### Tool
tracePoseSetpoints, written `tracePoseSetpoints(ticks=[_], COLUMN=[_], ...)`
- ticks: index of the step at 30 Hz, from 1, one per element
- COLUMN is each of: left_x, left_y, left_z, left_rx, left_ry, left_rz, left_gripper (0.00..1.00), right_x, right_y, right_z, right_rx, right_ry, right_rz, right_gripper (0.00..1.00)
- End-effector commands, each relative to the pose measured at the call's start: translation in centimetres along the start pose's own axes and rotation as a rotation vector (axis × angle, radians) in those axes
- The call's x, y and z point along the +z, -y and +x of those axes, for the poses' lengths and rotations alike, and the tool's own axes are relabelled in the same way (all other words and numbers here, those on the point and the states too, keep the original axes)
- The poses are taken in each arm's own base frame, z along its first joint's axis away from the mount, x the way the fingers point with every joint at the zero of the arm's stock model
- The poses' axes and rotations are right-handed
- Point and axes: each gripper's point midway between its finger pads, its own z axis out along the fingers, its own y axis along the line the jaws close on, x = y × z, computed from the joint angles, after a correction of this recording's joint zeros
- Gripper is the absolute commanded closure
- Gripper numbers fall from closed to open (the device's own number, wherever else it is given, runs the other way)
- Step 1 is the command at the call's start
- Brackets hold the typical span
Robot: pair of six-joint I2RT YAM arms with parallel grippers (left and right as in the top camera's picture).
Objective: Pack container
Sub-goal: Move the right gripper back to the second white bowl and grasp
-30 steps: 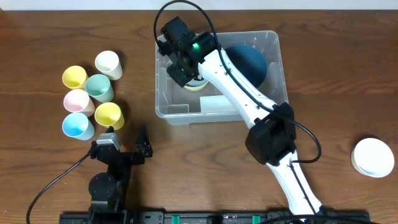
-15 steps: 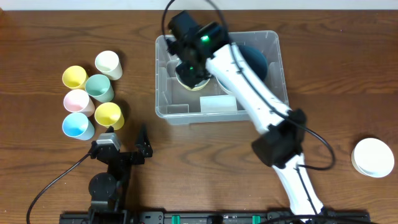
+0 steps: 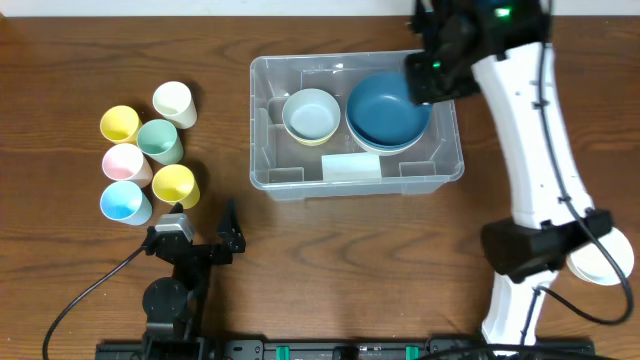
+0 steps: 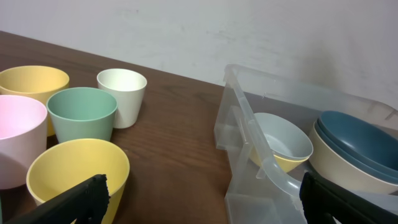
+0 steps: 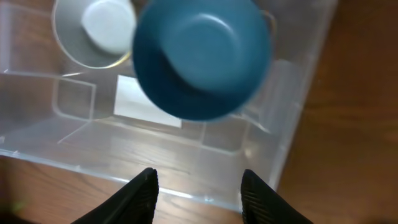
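Observation:
The clear plastic container (image 3: 262, 172) stands at the table's middle back. Inside it sit a small yellow bowl with a pale blue inside (image 3: 310, 115) and a stack of large blue bowls (image 3: 388, 110). Both also show in the right wrist view, the small bowl (image 5: 93, 28) and the blue bowl (image 5: 202, 56), and in the left wrist view (image 4: 283, 140). My right gripper (image 3: 432, 70) is open and empty, high above the container's right end (image 5: 199, 190). My left gripper (image 3: 205, 235) is open and empty near the front edge, between a yellow cup and the container's corner (image 4: 199, 199).
Several coloured cups stand at the left: white (image 3: 173, 102), yellow (image 3: 120, 124), green (image 3: 160, 141), pink (image 3: 125, 161), blue (image 3: 125, 203) and yellow (image 3: 175, 185). A stack of white plates (image 3: 602, 252) lies at the right edge.
My right gripper has lifted from over the small yellow bowl inside the container and swung right to above the blue bowls. The left arm has not moved.

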Motion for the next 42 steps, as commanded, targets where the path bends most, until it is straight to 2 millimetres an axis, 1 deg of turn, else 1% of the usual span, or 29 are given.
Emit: tracePoseSetpoints(ticks=[1,3,5,11,12,15,20,23,26,29,33,36,38,42], left_x=[0.1,0.1,0.1,0.1,0.1,0.1,0.1,0.1,0.1,0.1,0.1,0.1,0.1,0.1], left_y=[-0.5,-0.5,-0.5,-0.5,-0.5,-0.5,-0.5,-0.5,-0.5,-0.5,-0.5,-0.5,-0.5,-0.5], left_z=[1.5,1.5,1.5,1.5,1.5,1.5,1.5,1.5,1.5,1.5,1.5,1.5,1.5,1.5], left_rx=[0.012,0.012,0.012,0.012,0.012,0.012,0.012,0.012,0.012,0.012,0.012,0.012,0.012,0.012], left_ry=[-0.043,-0.043,-0.043,-0.043,-0.043,-0.043,-0.043,-0.043,-0.043,-0.043,-0.043,-0.043,-0.043,-0.043], left_rz=[-0.016,-0.016,-0.016,-0.016,-0.016,-0.016,-0.016,-0.016,-0.016,-0.016,-0.016,-0.016,-0.016,-0.016], left_gripper=[0.02,0.02,0.02,0.02,0.02,0.02,0.02,0.02,0.02,0.02,0.02,0.02,0.02,0.02], right_x=[-3.1,-3.1,-2.8,-1.0,-0.7,0.7,3.2,4.3,5.0,5.8,7.3,8.2,8.8,9.9], right_y=[2.7,4.8,7.2,13.2,13.9,16.5,19.8,21.9,23.8,25.3,26.5,27.4,27.6,28.0], right_z=[1.7,3.0,4.7,9.4,9.9,12.4,16.7,19.0,20.9,22.6,23.7,24.8,25.2,25.5], right_rx=[0.115,0.163,0.242,0.472,0.504,0.619,0.77,0.867,0.949,1.022,1.097,1.135,1.149,1.154], right_ry=[0.034,0.008,-0.032,-0.102,-0.102,-0.098,-0.103,-0.118,-0.127,-0.129,-0.09,-0.076,-0.07,-0.052], right_rz=[-0.004,0.038,0.087,0.164,0.169,0.188,0.215,0.222,0.234,0.239,0.184,0.182,0.181,0.184], right_gripper=[0.52,0.5,0.5,0.49,0.49,0.48,0.45,0.44,0.43,0.43,0.44,0.44,0.44,0.44])
